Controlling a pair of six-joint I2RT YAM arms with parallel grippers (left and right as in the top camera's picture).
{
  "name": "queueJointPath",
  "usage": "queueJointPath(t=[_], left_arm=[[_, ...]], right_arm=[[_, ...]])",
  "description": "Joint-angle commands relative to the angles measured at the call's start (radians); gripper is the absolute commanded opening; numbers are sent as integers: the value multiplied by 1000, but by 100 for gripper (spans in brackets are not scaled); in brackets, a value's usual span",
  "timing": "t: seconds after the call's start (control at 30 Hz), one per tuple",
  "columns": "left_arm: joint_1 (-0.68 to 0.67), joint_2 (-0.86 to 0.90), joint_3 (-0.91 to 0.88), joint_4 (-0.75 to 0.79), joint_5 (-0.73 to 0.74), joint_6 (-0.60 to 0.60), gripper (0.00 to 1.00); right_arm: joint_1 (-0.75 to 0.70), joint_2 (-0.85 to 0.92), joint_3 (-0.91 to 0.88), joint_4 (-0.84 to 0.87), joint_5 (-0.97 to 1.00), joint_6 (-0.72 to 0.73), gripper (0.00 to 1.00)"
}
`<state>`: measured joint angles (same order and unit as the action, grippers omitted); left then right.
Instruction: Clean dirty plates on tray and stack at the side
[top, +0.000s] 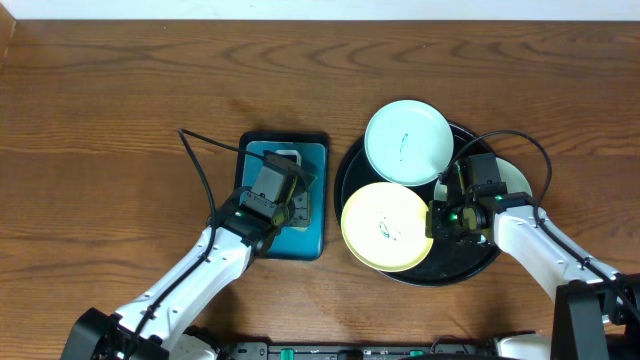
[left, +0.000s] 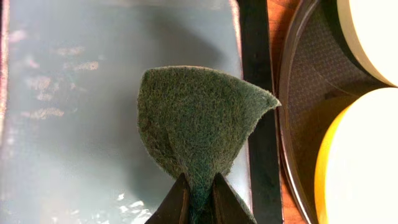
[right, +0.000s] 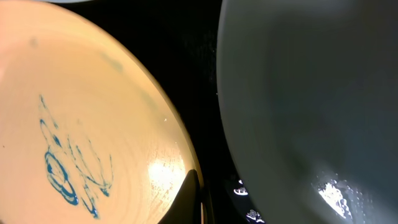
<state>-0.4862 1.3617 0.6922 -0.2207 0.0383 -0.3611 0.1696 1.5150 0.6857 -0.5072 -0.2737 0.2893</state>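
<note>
Here, the left gripper (left: 198, 186) is pinched shut on a green scouring pad (left: 199, 118) above the teal tray (left: 74, 93). On the black tray (top: 452, 262) lie a mint plate (top: 407, 141), a yellow plate (top: 388, 226) with blue scribbles, and a 3rd plate (top: 515, 178) largely hidden under the right arm. The right gripper (right: 198, 199), closed on the yellow plate's rim, sits between the latter 2.

You had three plates on one round black tray (top: 345, 185): a mint-white plate (top: 407, 141) at twelve o'clock, a second mint-white plate (top: 515, 180) at three, mostly hidden, and one yellow plate (top: 388, 226) at eight. You also had one teal rectangular tray (top: 315, 160), one green scouring pad (left: 199, 124) and two arms, the left arm (top: 190, 280) and the right arm (top: 540, 245).
</note>
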Motion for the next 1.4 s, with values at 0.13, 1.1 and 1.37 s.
queueJointPath(t=[0.13, 1.1, 1.37], left_arm=[[-1, -5, -6, 21, -51, -2, 8], [578, -138, -7, 130, 904, 216, 8], [625, -138, -7, 130, 969, 237, 7]], right_arm=[[2, 6, 11, -9, 37, 21, 1], [2, 6, 11, -13, 37, 21, 1], [3, 6, 11, -13, 37, 21, 1]])
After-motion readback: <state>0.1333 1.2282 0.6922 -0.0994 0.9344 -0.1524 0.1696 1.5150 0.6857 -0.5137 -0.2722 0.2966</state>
